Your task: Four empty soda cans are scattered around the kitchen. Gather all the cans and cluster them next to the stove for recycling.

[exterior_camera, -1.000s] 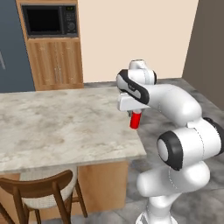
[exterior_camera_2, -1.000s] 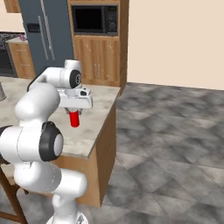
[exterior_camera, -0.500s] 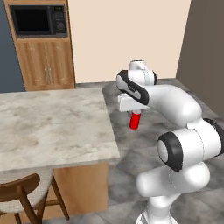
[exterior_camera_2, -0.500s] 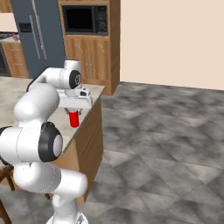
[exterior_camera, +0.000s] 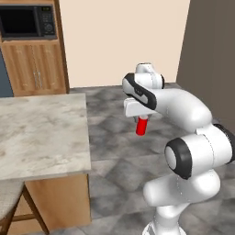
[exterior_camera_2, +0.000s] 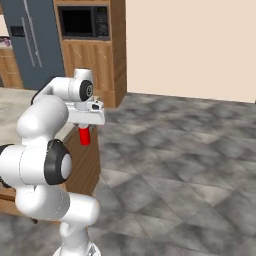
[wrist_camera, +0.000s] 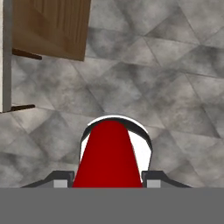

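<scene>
A red soda can hangs upright under my gripper, which is shut on it, above the grey tiled floor to the right of the marble counter. From the right base camera the same can shows below the gripper, just off the counter's end. In the hand view the red can sits between the two fingertips, its red end toward the floor. The stove is out of view.
A marble counter on a wooden base lies to my left, with a stool seat at its near corner. A black microwave sits in wooden cabinets at the back, beside a grey fridge. Tiled floor spreads to the right.
The whole scene has slid left in both base views, so the base has driven right, past the counter's end. The can stays held under the gripper.
</scene>
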